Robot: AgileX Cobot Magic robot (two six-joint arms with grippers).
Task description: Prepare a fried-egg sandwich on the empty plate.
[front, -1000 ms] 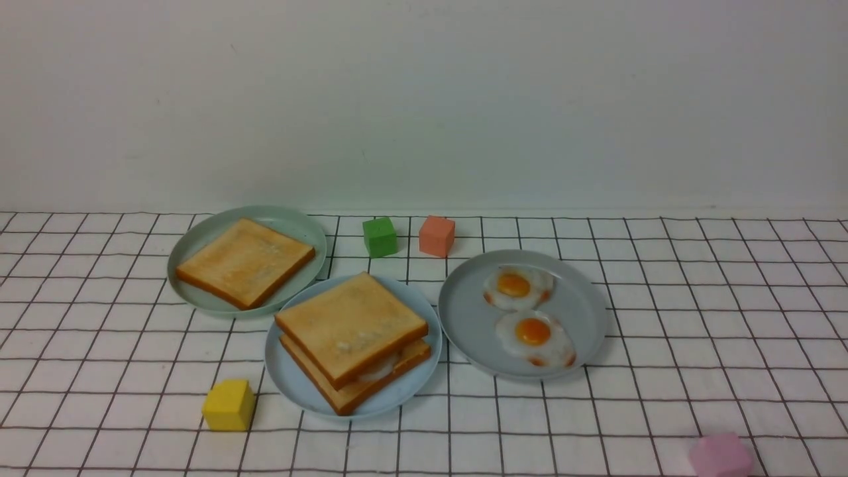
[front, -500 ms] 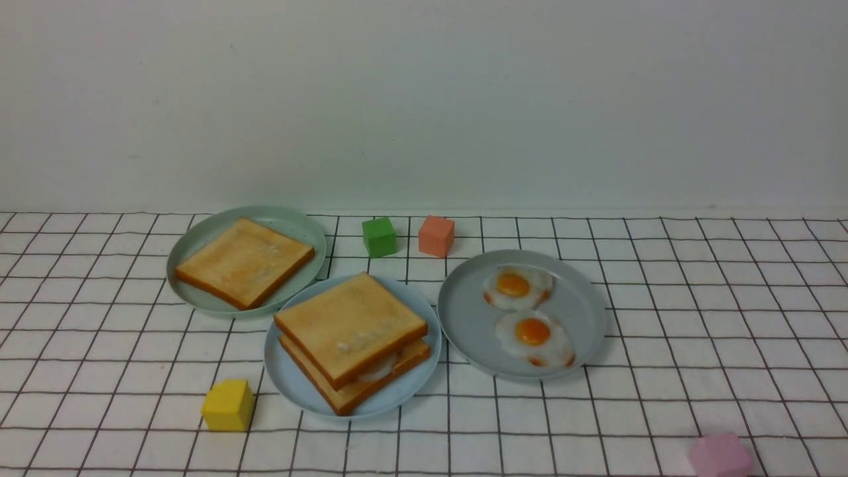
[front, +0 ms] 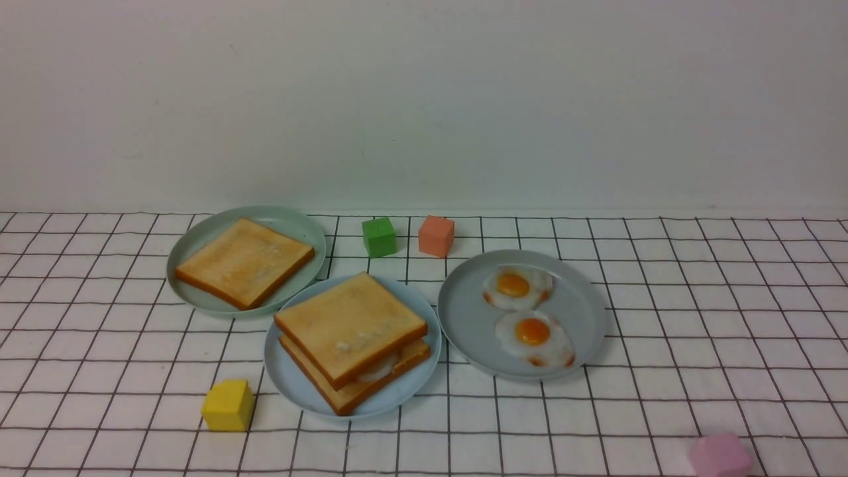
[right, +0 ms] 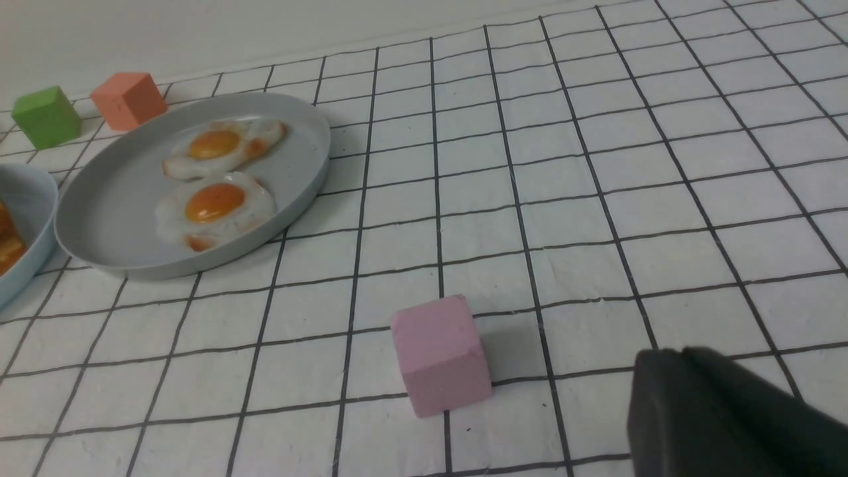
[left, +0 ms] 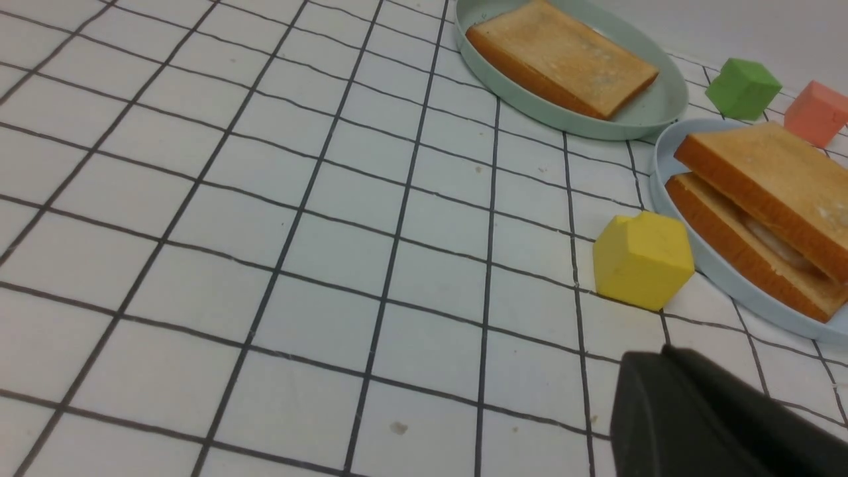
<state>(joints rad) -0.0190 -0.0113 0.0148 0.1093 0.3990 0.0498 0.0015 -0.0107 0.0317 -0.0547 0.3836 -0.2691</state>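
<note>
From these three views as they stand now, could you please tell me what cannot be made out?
- Egg in the fried-egg sandwich: front view, only a white sliver shows under the top toast.
- Left gripper: left wrist view, cut off by the frame corner; jaws unseen.
- Right gripper: right wrist view, likewise cut off.
- Pink cube: front view, clipped by the bottom edge.

Egg filling mostly hidden between toast; pink cube cut by front view's edge.
</note>
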